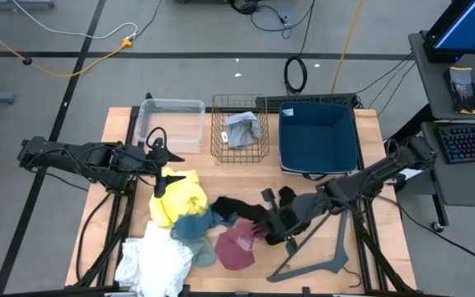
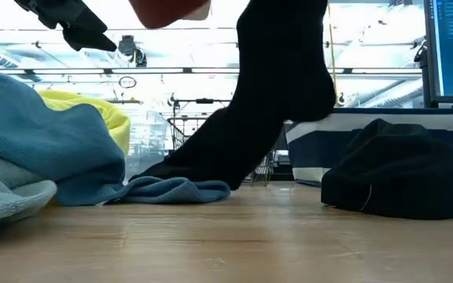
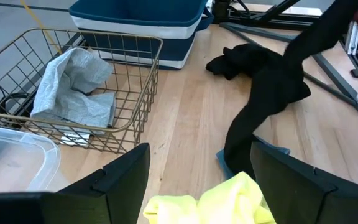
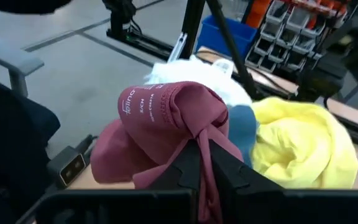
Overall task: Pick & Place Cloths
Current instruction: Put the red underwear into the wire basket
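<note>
My left gripper (image 1: 162, 165) (image 3: 197, 186) is open and hovers over the yellow cloth (image 1: 177, 196) without touching it. My right gripper (image 1: 262, 229) (image 4: 204, 168) is shut on the maroon-pink cloth (image 1: 236, 246). A black cloth (image 3: 272, 93) rises from the table toward that gripper. A second black heap (image 1: 285, 196) lies on the table near the blue bin. The teal-blue cloth (image 1: 192, 227) lies beside the yellow one, and the white cloth (image 1: 151, 264) sits at the near edge. The light grey cloth (image 1: 242, 129) lies in the wire basket. My right gripper pinches a bunched fold of the maroon-pink cloth (image 4: 194, 134) between its two fingers, and the cloth is gathered above the fingertips. The black cloth's upper end (image 2: 281, 63) is lifted with it while its lower end (image 2: 203, 169) rests on the table. I cannot tell whether the black cloth is in the pinch.
Along the far edge stand a clear plastic tub (image 1: 170, 120), the wire basket (image 1: 239, 148) and a blue bin (image 1: 318, 136). A grey clothes hanger (image 1: 320, 252) lies on the table under the right arm. Bare wood shows between the basket and the cloths.
</note>
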You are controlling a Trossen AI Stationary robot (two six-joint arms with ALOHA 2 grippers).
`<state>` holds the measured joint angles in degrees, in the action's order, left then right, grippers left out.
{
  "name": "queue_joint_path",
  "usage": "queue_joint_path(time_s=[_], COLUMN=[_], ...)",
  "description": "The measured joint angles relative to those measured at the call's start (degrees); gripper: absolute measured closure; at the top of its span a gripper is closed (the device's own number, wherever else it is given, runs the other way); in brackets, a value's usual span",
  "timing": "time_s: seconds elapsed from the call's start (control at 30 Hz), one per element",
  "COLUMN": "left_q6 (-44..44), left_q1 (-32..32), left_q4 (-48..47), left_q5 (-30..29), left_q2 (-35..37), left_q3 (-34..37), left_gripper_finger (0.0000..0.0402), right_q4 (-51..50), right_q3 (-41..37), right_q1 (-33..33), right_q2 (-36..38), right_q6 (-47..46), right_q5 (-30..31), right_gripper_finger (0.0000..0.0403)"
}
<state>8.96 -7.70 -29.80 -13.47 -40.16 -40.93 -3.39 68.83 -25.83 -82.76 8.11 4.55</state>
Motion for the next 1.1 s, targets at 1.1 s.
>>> queue_joint_path(time_s=[1.1], left_q6=[0.46], left_q1=[0.00], left_q4=[0.13], left_q5=[0.08], left_q2=[-0.02], left_q3=[0.00], left_gripper_finger=[0.0119], right_q4=[-10.35], right_q3=[-10.18], right_q1=[3.50], right_q2=[-3.45], right_q6=[-11.99], right_q5=[-0.40], right_gripper_finger=[0.0277])
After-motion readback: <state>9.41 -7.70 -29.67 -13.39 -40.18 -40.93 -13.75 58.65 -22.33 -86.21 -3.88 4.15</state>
